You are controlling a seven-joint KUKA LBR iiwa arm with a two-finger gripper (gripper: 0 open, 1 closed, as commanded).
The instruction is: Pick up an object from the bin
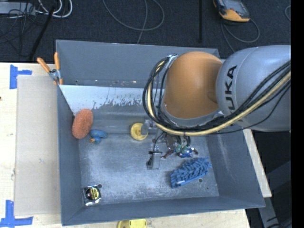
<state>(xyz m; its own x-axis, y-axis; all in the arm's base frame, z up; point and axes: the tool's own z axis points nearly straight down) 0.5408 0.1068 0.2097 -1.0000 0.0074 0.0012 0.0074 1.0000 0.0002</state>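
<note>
End effector (154,158): seen low over bin (118,175) floor, ctr; open/shut can't be told.
Nearest obj: small green-blue item (184,150), just right.
Yellow round piece (138,131): near, upper left.
Blue brush (190,171): lower right.

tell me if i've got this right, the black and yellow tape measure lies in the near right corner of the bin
Not quite. The camera view shows the black and yellow tape measure in the near left corner of the bin, not the near right. Towards the near right lies a blue bristly thing.
</note>
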